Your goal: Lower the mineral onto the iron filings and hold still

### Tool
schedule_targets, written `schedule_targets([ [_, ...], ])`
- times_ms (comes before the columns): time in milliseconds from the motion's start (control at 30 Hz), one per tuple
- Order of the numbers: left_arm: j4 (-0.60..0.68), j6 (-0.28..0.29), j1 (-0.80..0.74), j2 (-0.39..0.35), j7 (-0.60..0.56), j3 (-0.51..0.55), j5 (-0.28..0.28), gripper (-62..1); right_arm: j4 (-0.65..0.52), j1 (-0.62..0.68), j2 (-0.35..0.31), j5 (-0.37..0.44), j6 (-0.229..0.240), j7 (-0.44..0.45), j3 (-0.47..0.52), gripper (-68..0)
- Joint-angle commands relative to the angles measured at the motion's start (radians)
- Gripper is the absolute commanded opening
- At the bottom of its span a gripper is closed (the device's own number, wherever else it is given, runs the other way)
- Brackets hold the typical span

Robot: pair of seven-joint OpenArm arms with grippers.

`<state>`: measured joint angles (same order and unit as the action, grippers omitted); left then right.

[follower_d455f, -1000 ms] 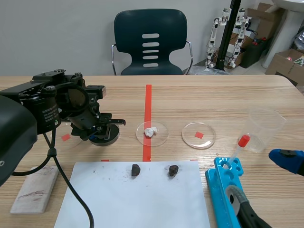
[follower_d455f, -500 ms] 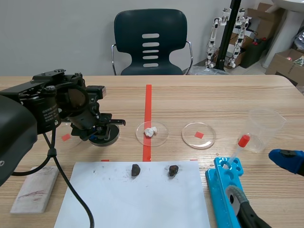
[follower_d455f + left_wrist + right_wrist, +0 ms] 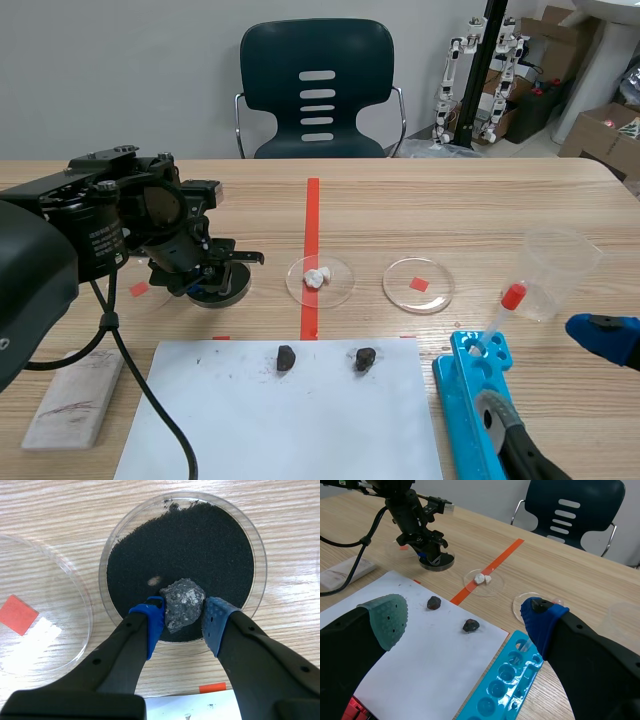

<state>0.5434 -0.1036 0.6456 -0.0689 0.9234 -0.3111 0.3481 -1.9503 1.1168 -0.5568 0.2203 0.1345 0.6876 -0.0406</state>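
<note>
- No visible motion against the earlier scene frames: left arm, dishes and right arm sit in the same places, so the hold looks under way.
- Left gripper point(image 3: 183, 615): blue pads clamped on the mineral point(image 3: 184, 602), one on each flank. It is a grey, speckled lump and shows no slip or tilt.
- The mineral sits over the iron filings point(image 3: 200, 550), on the side of the black bed nearest the gripper, inside the petri dish point(image 3: 260, 555).
- Progress, my read: lowering is done or nearly done, and what is left is staying still. Actual contact is unconfirmed, because the wrist camera looks straight down and any gap under the mineral can't be seen.
- No filings visibly clinging to the mineral, though its underside is hidden.
- Pale spot on the filings just beyond the blue pad point(image 3: 154, 617): bare dish floor or glare, can't tell.
- A second clear dish point(image 3: 86, 600) lies beside the filings dish over an orange-red mark. It is cut off in the wrist view and hidden behind the arm in the scene view.
- In the scene view the left gripper blocks most of the filings dish, so height can't be checked there either.
- Right gripper point(image 3: 465, 615): fingers wide apart, empty, parked high above the table near the blue rack point(image 3: 505, 685), well apart from the dish.
- Two dark lumps point(image 3: 286, 357) point(image 3: 365, 358) lie untouched on the white sheet point(image 3: 280, 430) on the counter point(image 3: 450, 215).
</note>
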Motion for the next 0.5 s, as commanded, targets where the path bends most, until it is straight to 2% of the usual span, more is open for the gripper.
schedule_targets([
  [0, 0.011, 0.000, 0.020, 0.004, 0.002, 0.008, -0.001, -55.6, -0.006, -0.003, 0.000, 0.007, -0.003, 0.015, 0.007, -20.1],
  [233, 0.013, 0.000, 0.020, 0.002, -0.003, 0.008, -0.002, -55.6, -0.006, -0.003, 0.000, 0.007, -0.003, 0.015, 0.007, -20.1],
  [333, 0.030, 0.000, 0.020, 0.001, -0.005, 0.008, -0.029, -55.6, -0.006, -0.003, 0.000, 0.007, -0.003, 0.015, 0.007, -20.1],
  [467, 0.077, -0.003, 0.014, -0.016, 0.006, 0.008, -0.031, -55.6, -0.006, -0.003, 0.000, 0.007, -0.003, 0.015, 0.007, -20.1],
])
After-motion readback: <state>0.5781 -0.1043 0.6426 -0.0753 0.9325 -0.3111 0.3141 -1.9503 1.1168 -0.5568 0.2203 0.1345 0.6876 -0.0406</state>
